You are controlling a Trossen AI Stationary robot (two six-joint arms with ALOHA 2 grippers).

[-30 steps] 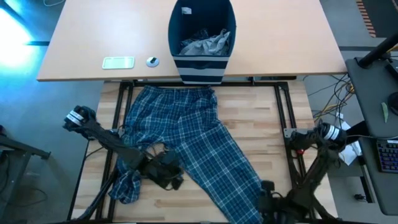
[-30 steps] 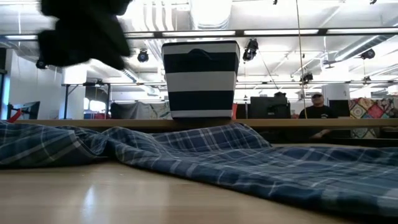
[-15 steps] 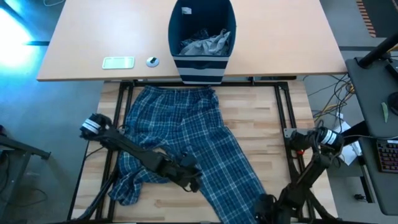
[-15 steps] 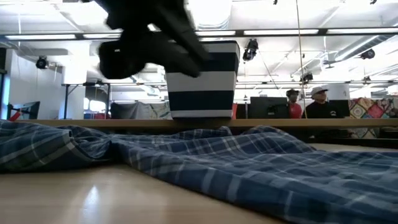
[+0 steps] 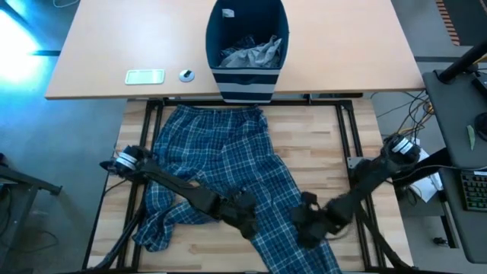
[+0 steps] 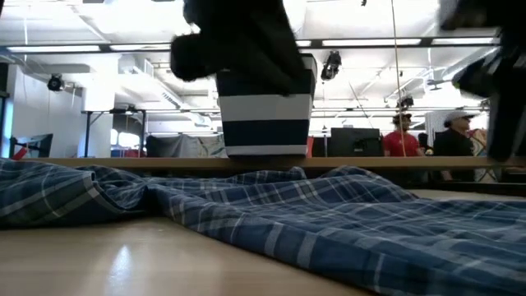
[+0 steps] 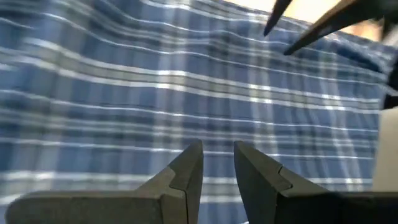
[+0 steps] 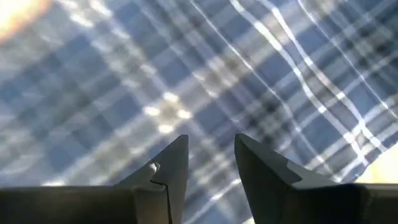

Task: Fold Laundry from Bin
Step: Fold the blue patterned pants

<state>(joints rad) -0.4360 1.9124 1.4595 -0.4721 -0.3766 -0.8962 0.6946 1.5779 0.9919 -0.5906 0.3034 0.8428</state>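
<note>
Both end effectors, left (image 5: 245, 223) and right (image 5: 304, 221), hover narrowly parted and seemingly empty over the plaid trousers (image 5: 228, 164) spread across the tabletop (image 5: 335, 160) toward its near edge, the bin (image 5: 247, 46) beyond the far edge.

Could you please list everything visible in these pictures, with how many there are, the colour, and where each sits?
plaid trousers: one, blue and white, spread on the near wooden table below the bin
bin: one, navy with pale stripes, on the far table's near edge
grey cloth: one crumpled piece, inside the bin
flat pale object: one, on the far table left of the bin
small round object: one, beside the flat one
people: two, in the room behind, low view
left gripper: dark, narrow gap between fingers, above the trousers
right gripper: dark, fingers apart, above the trouser leg
</note>
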